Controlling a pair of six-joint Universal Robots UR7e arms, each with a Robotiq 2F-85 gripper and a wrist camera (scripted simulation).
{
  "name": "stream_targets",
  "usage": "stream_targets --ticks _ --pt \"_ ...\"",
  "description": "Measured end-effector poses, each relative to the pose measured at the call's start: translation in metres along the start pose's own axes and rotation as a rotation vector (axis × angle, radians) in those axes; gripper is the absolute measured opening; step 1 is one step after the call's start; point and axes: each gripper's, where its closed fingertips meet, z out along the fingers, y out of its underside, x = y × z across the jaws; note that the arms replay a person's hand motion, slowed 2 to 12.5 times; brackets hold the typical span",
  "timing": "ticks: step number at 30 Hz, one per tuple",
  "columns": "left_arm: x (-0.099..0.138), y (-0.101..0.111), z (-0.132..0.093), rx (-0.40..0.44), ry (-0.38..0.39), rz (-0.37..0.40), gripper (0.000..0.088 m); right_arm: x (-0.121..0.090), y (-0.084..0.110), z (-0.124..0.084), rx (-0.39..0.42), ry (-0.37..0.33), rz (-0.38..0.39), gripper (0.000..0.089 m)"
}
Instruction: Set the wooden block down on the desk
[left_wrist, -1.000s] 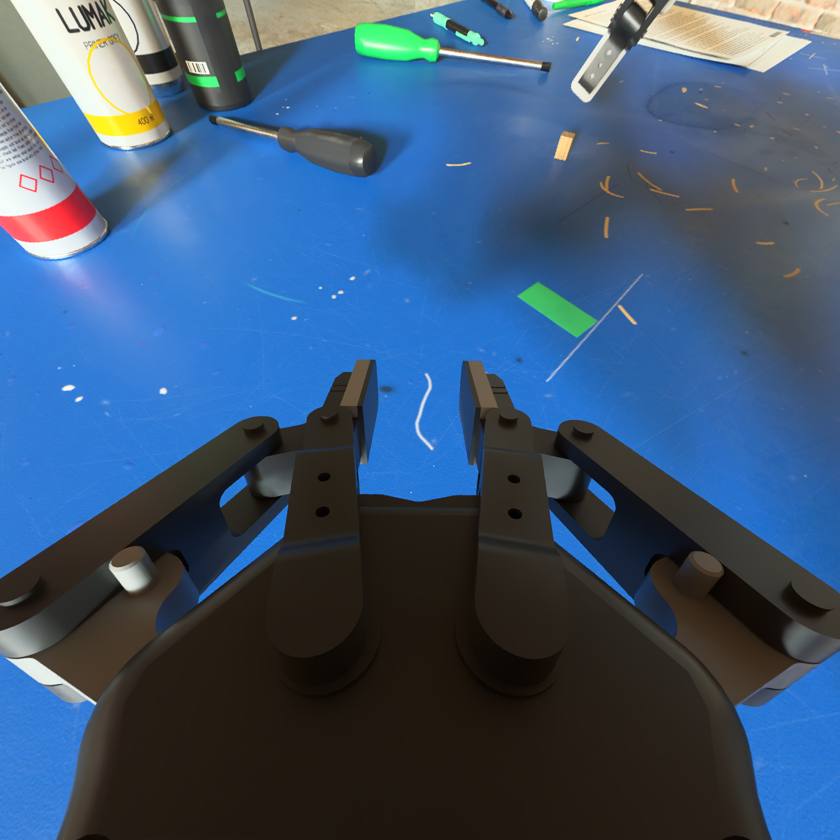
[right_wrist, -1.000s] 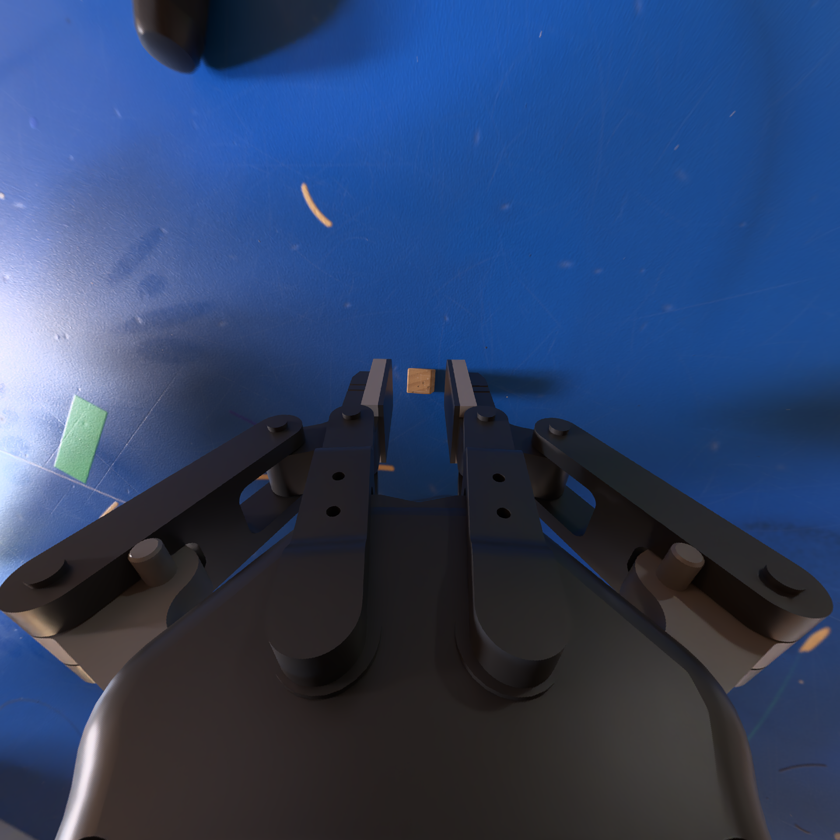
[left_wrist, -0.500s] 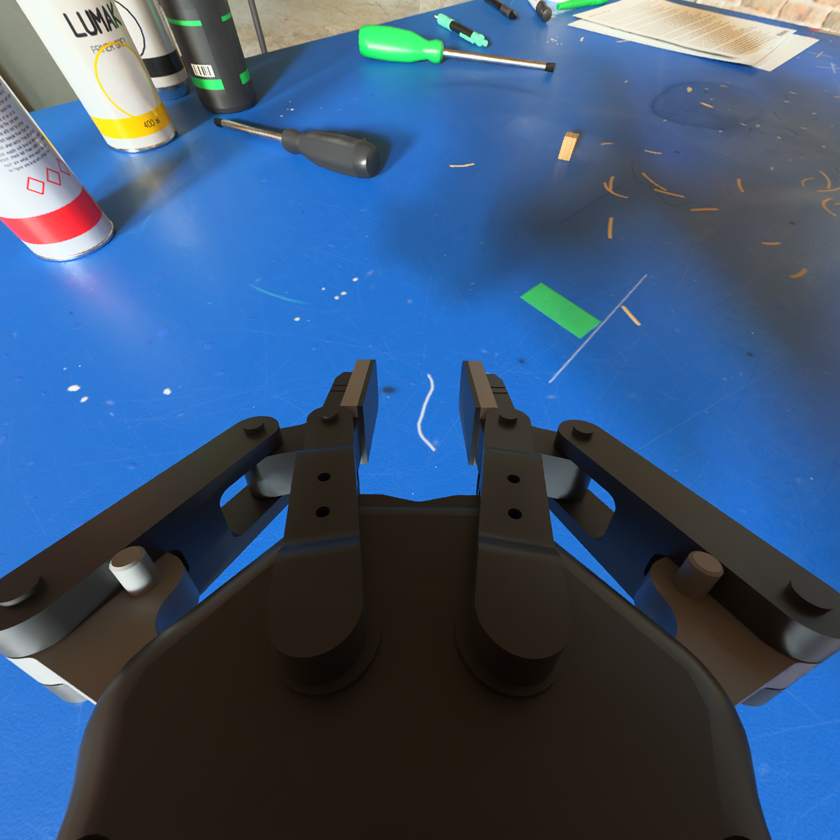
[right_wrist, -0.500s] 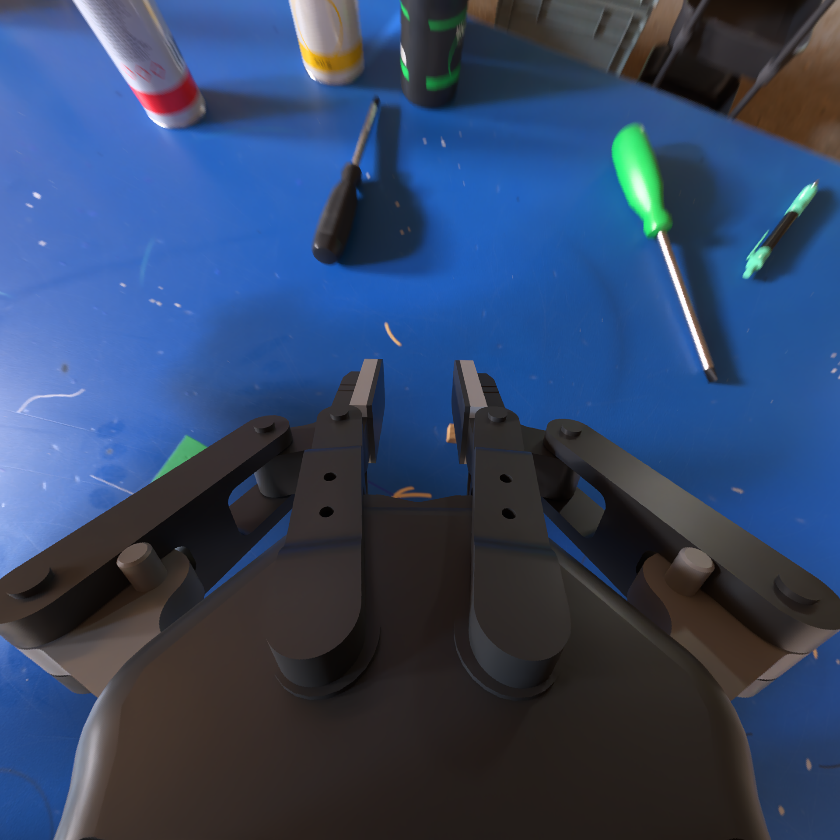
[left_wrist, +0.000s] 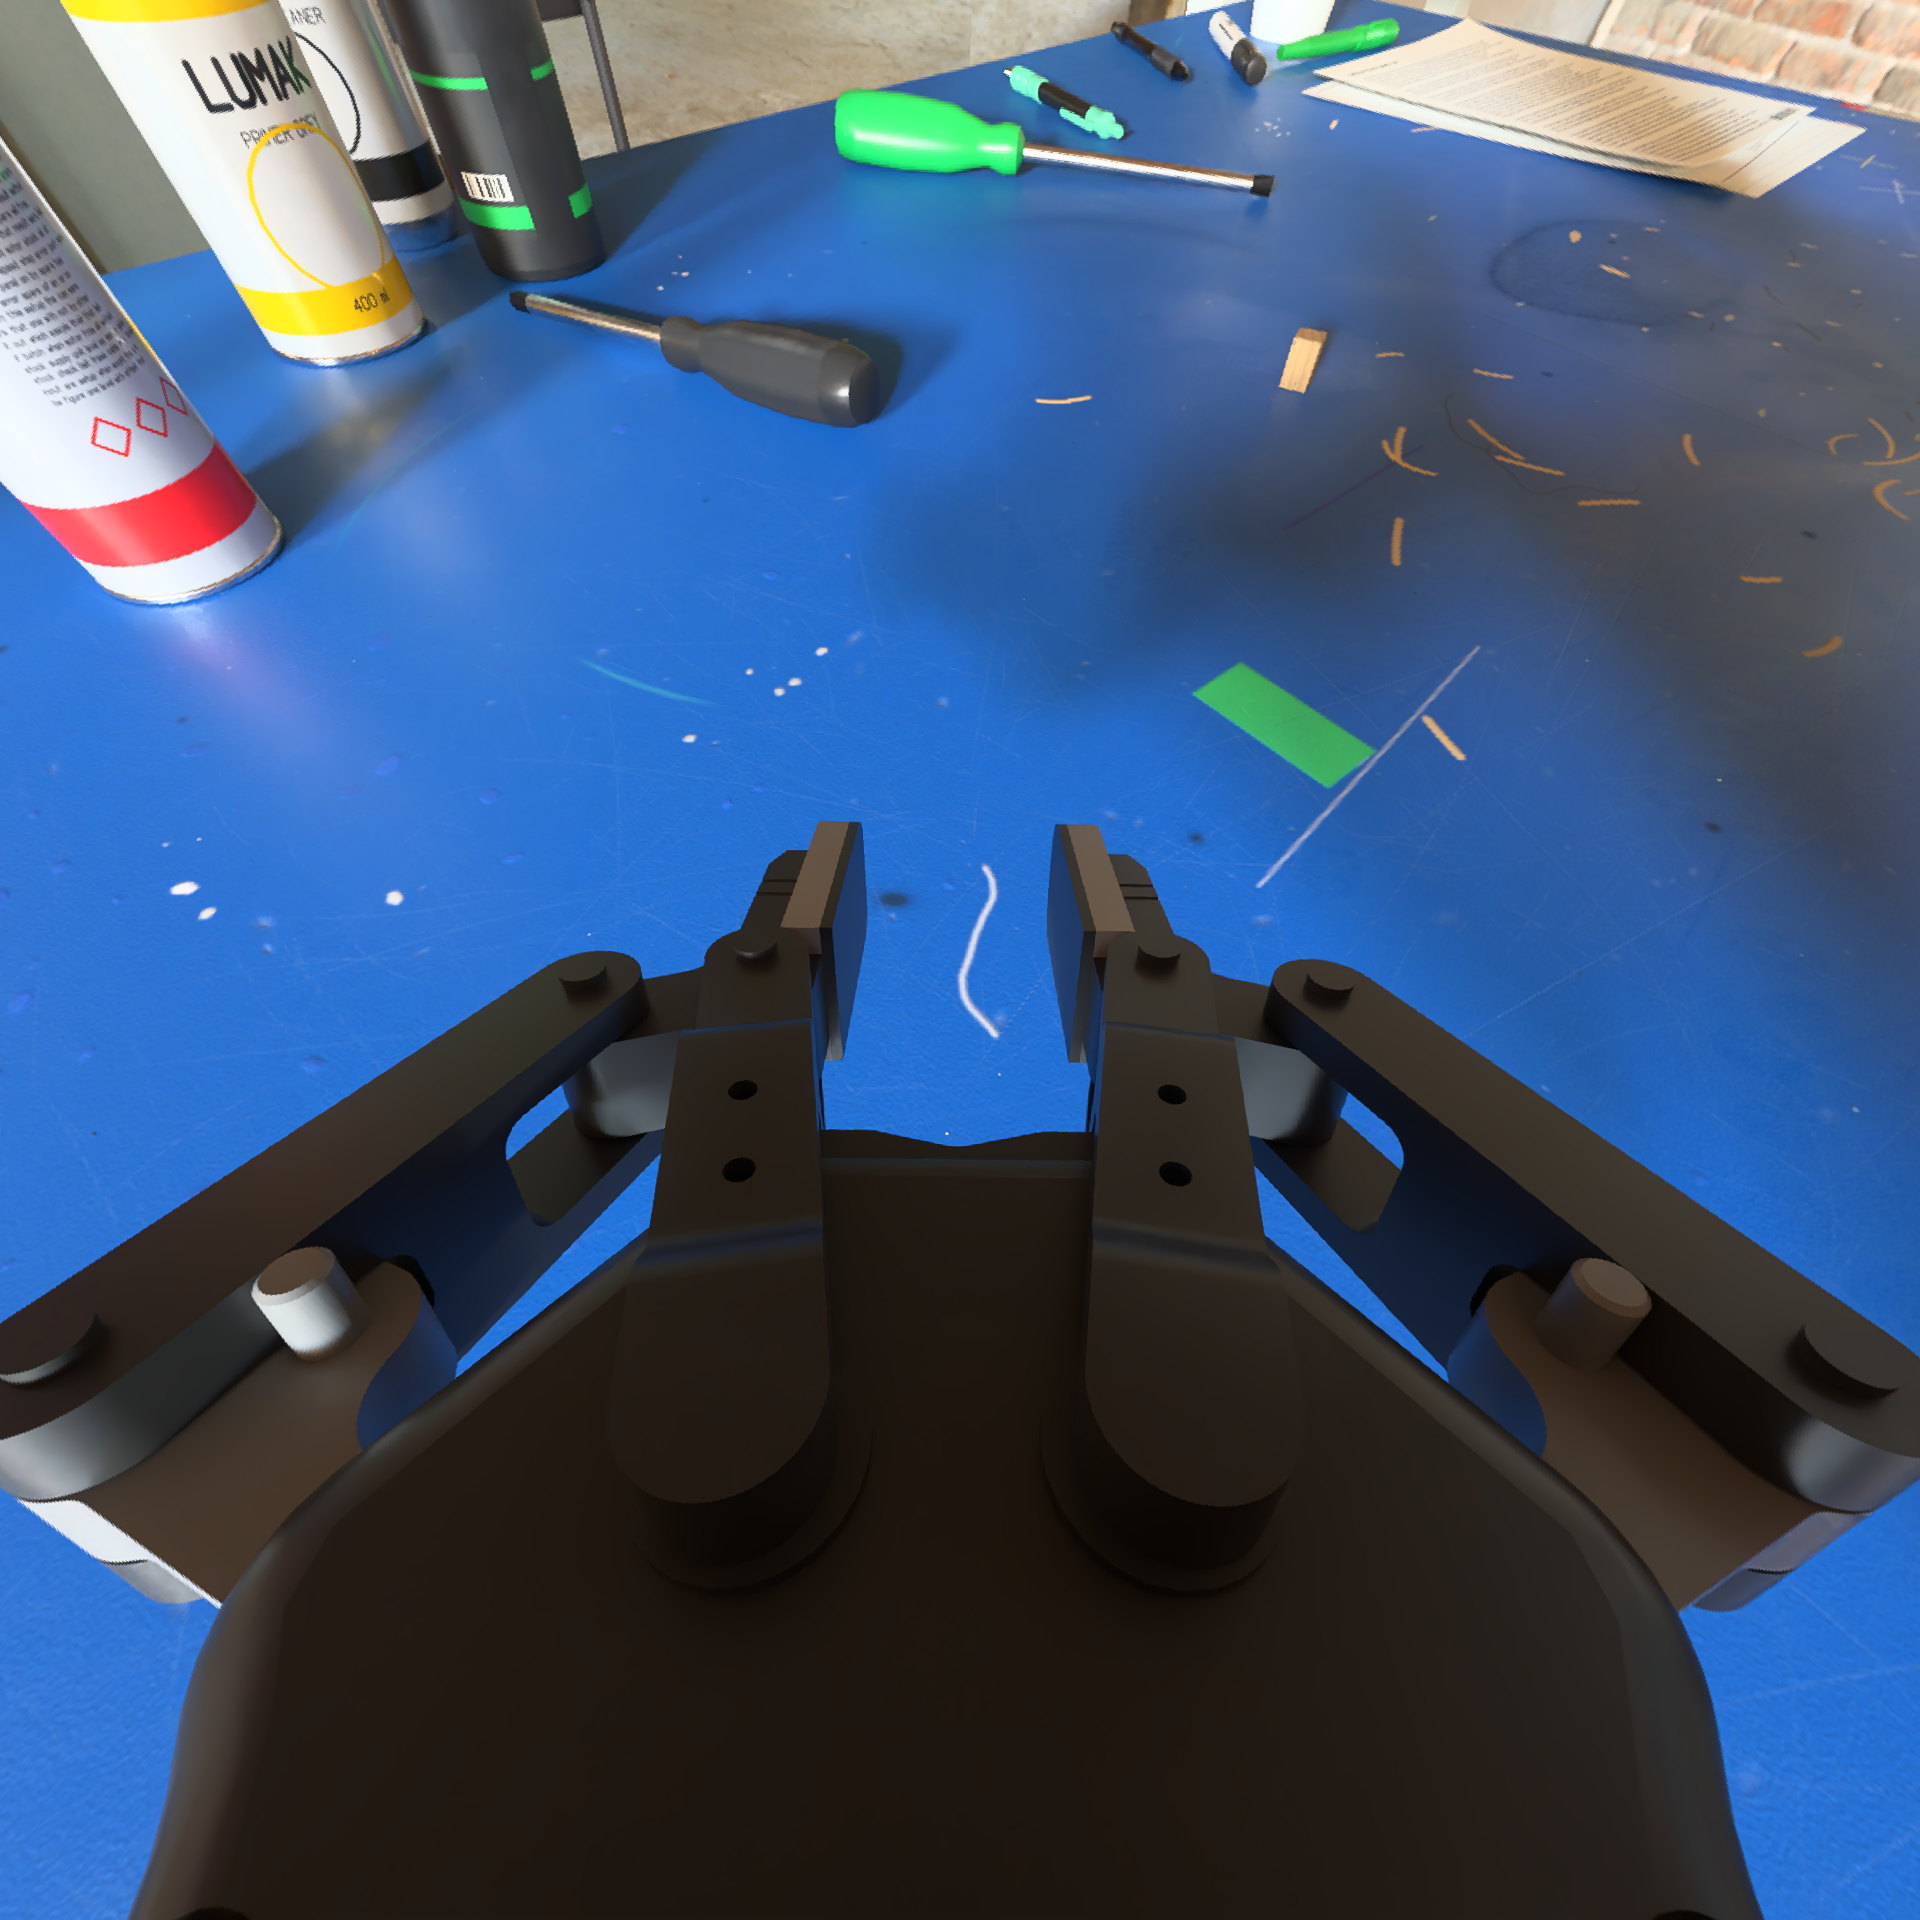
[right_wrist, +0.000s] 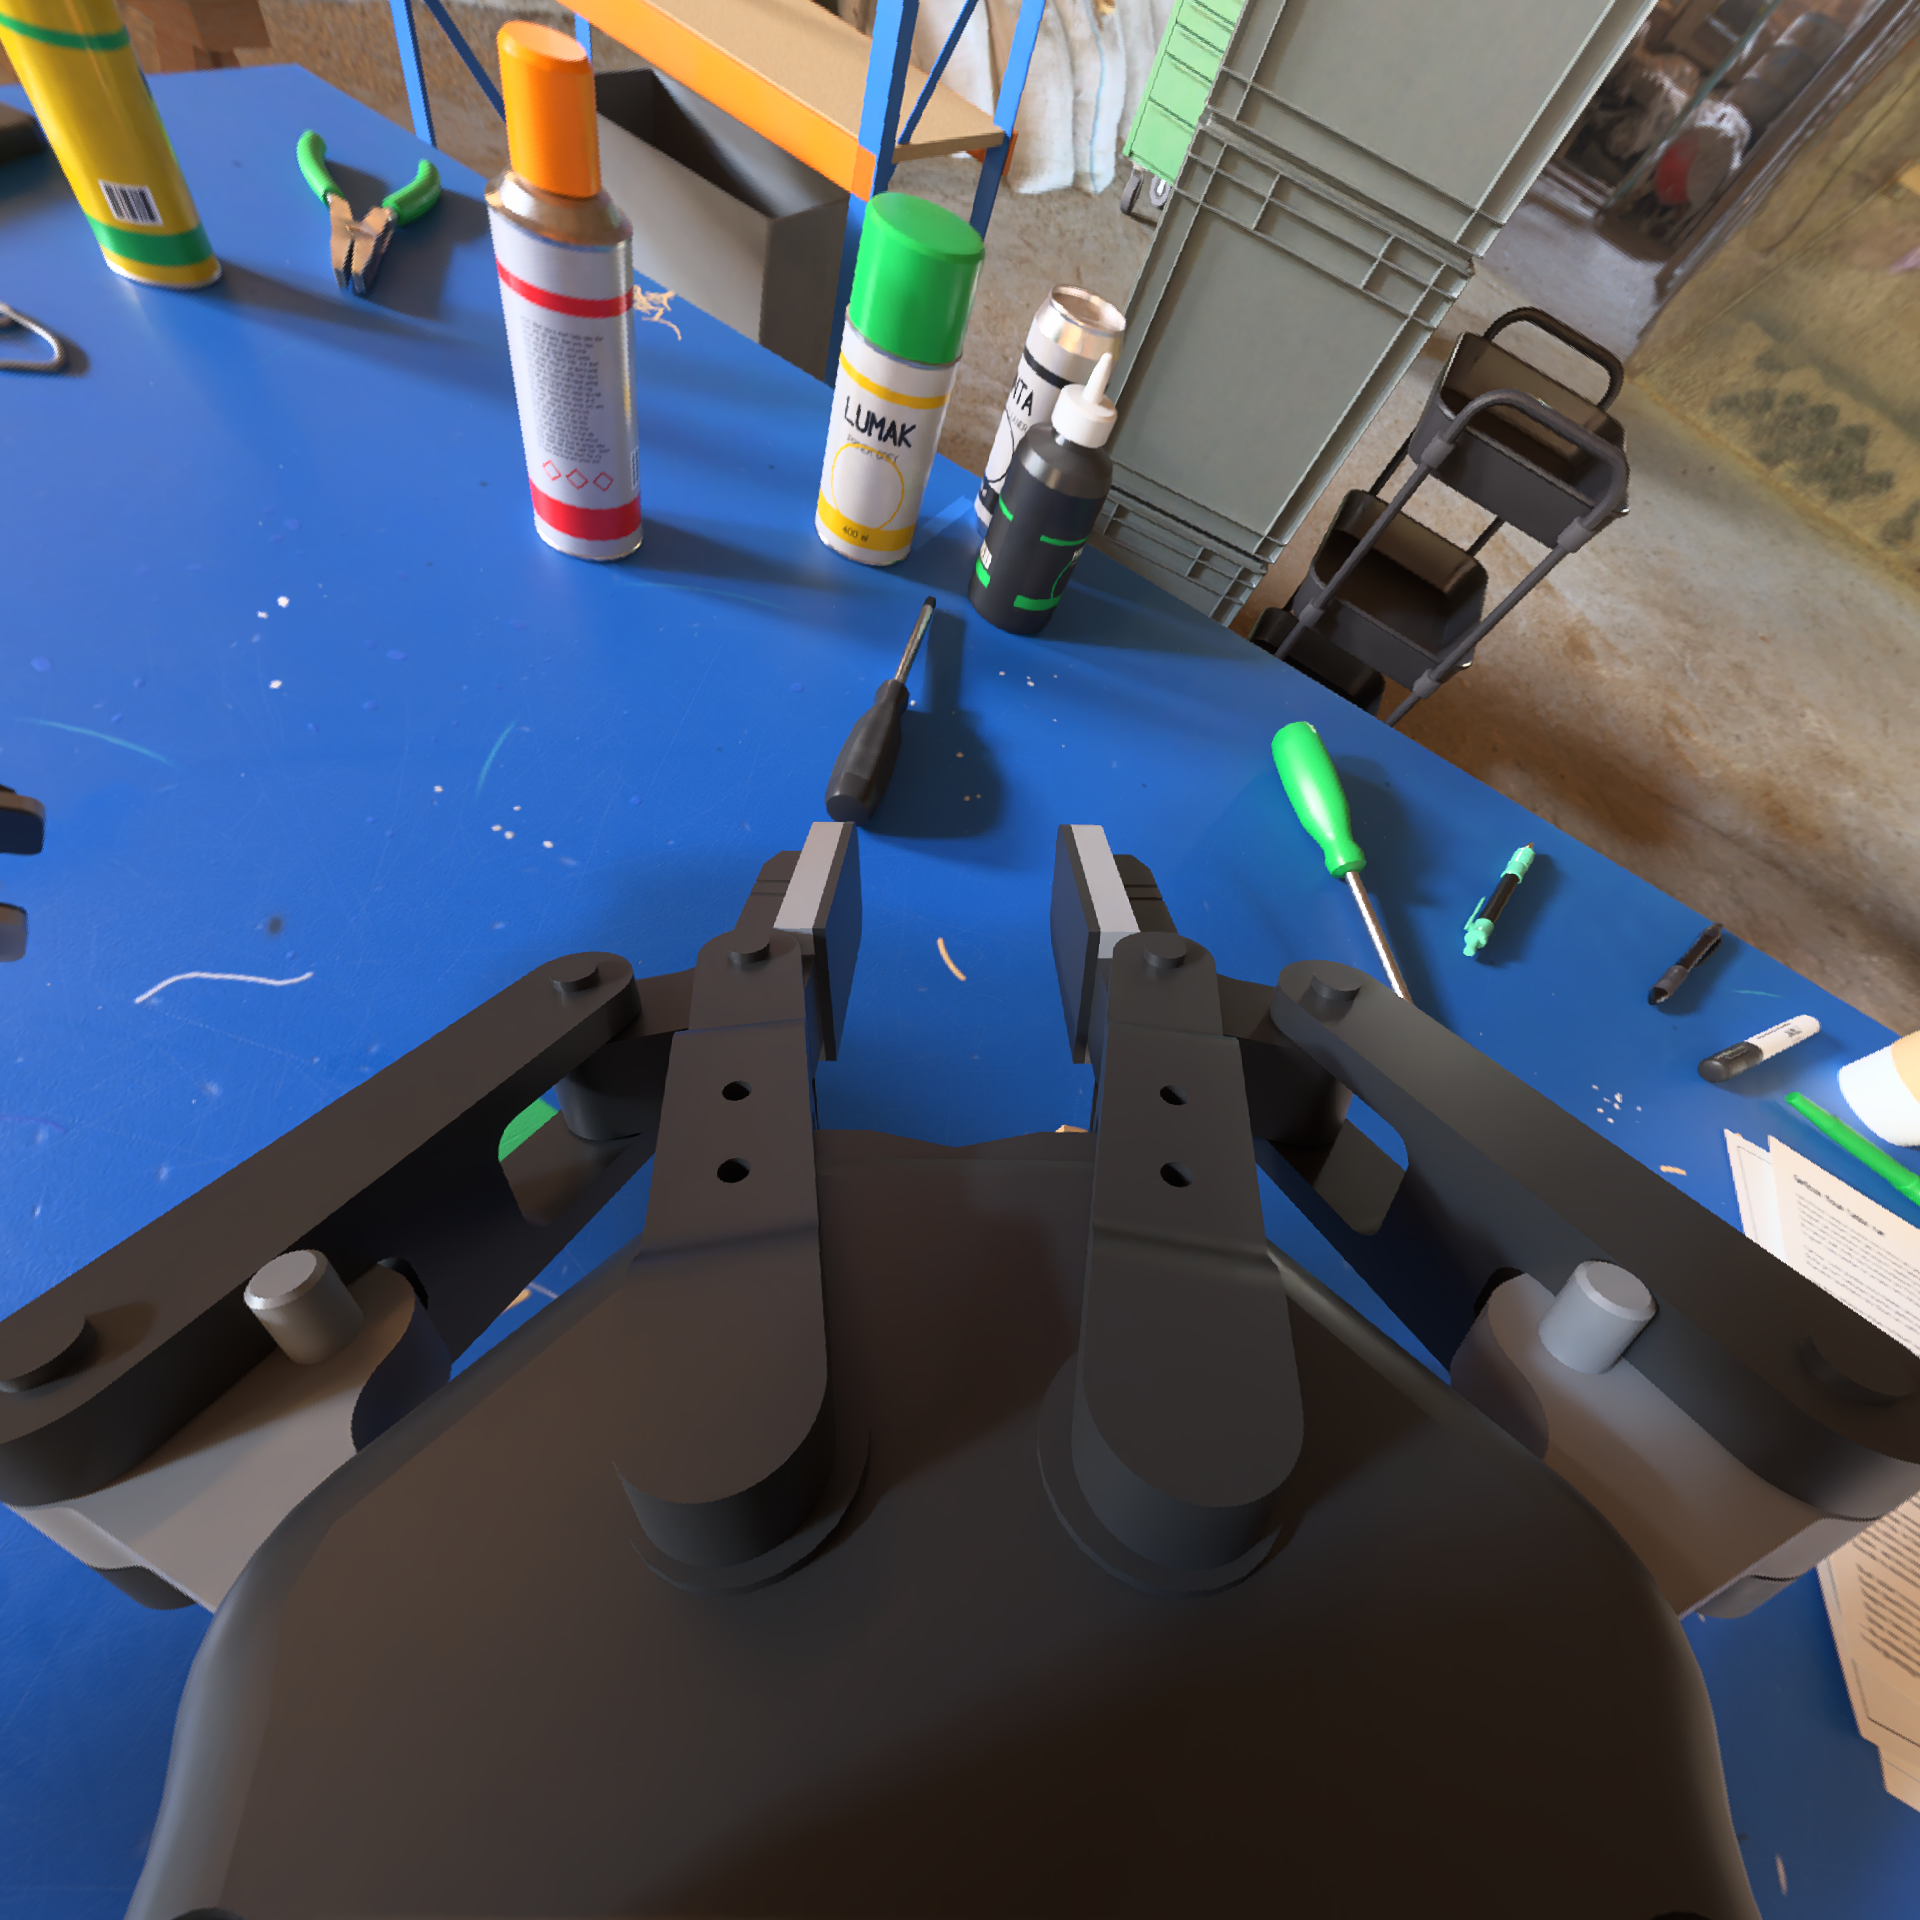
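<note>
The left claw (left_wrist: 956, 914) hangs low over the blue tabletop (left_wrist: 623, 582), tilted forward, its fingers parted with nothing between them but a thin white squiggle (left_wrist: 977, 951) on the paint. The right claw (right_wrist: 956, 914) sits higher and looks down at a slant across the tabletop toward its far edge; its fingers are likewise spread and empty, with only an orange shaving (right_wrist: 951, 958) showing on the surface in the gap.

The wooden block (left_wrist: 1302, 360) is a small, pale, oblong piece with a lighter top face. It lies on the tabletop in the left wrist view, well apart from the left claw, to the right of the dark-handled screwdriver (left_wrist: 769, 364) and just at the edge of a scatter of orange shavings (left_wrist: 1507, 457). No claw touches it. In the right wrist view I cannot make it out.

The tabletop is scuffed, flecked with white spots, and bears a green tape strip (left_wrist: 1283, 724) crossed at one end by a thin pale line. Along the far side stand a red-banded spray can (right_wrist: 571, 343), a yellow-banded can with a green cap (right_wrist: 894, 395) and a black bottle (right_wrist: 1039, 520). A green-handled screwdriver (right_wrist: 1320, 800), pens, green-handled pliers (right_wrist: 364, 213) and printed sheets (left_wrist: 1579, 104) lie about. Beyond the edge are grey crates (right_wrist: 1299, 291), a dark trolley (right_wrist: 1475, 499) and a rough floor.
</note>
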Motion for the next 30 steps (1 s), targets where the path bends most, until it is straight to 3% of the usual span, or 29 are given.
stream_targets --ticks 6,16,22,30 --pt "0.001 -0.002 -0.001 0.011 0.008 -0.014 0.0321 -0.029 0.012 0.000 -0.102 -0.037 0.004 0.0312" --pt "0.008 -0.007 -0.004 0.034 0.049 -0.057 0.0321 -0.073 0.032 0.006 -0.251 -0.194 0.217 0.0289" --pt "0.010 -0.011 -0.006 0.046 0.047 -0.046 0.0320 -0.083 0.044 0.011 -0.314 -0.185 0.305 0.0324" --pt "0.008 -0.011 -0.007 0.036 0.012 0.005 0.0319 -0.092 0.063 0.015 -0.402 -0.110 0.327 0.0334"
